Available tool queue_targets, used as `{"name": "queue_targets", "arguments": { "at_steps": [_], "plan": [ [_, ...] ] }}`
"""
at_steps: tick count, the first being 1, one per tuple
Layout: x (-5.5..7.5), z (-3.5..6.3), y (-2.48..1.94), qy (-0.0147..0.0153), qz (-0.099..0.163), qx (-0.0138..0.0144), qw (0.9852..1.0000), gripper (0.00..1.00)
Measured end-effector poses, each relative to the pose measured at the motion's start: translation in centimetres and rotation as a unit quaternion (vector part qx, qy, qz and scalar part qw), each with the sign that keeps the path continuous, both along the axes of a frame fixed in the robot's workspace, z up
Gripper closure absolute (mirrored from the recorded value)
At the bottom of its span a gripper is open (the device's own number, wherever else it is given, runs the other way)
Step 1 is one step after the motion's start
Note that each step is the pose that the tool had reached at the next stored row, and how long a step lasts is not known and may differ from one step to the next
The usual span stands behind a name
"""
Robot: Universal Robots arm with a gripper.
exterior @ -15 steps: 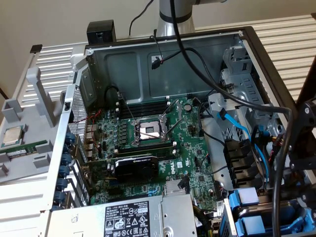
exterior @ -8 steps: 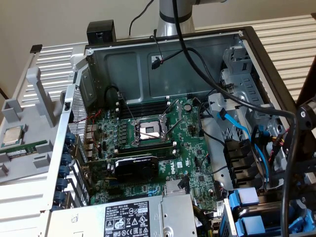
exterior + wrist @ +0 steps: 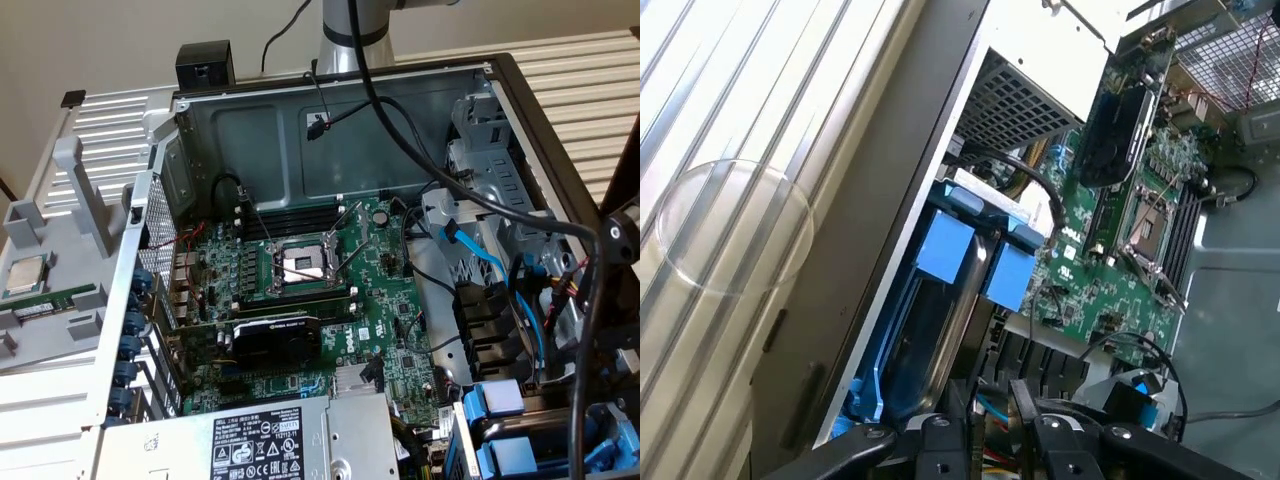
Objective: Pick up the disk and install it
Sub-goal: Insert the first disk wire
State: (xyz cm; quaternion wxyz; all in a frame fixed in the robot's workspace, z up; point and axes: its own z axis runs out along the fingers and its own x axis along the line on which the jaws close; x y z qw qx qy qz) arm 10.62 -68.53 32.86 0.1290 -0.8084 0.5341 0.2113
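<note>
The disk (image 3: pixel 928 325) sits in the drive bay in the near corner of the computer case (image 3: pixel 300 130), on the exterior view's right. It shows a blue frame, a blue tab and a dark shiny face. A second blue-framed drive (image 3: pixel 1008 275) sits just beside it. The gripper (image 3: pixel 995 408) hangs over their ends; whether it clamps anything cannot be told. The graphics card (image 3: pixel 275 345) reads NVIDIA. The print on the power supply (image 3: pixel 270 440) label is too small to read.

motherboard (image 3: pixel 330 300) is bright green, graphics card (image 3: pixel 275 345) black, drive carriers (image 3: pixel 497 402) and the sata cable (image 3: pixel 476 250) light blue, case wall (image 3: pixel 270 130) plain grey, ribbed panel (image 3: pixel 100 125) white with stripes, psu label (image 3: pixel 265 450) black.
</note>
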Motion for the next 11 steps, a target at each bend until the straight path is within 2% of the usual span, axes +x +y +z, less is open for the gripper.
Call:
{"name": "queue_targets", "arguments": {
  "at_steps": [11],
  "plan": [
    [0.05,0.01,0.01,-0.0007,0.006,0.0007,1.0000,0.70]
  ]
}}
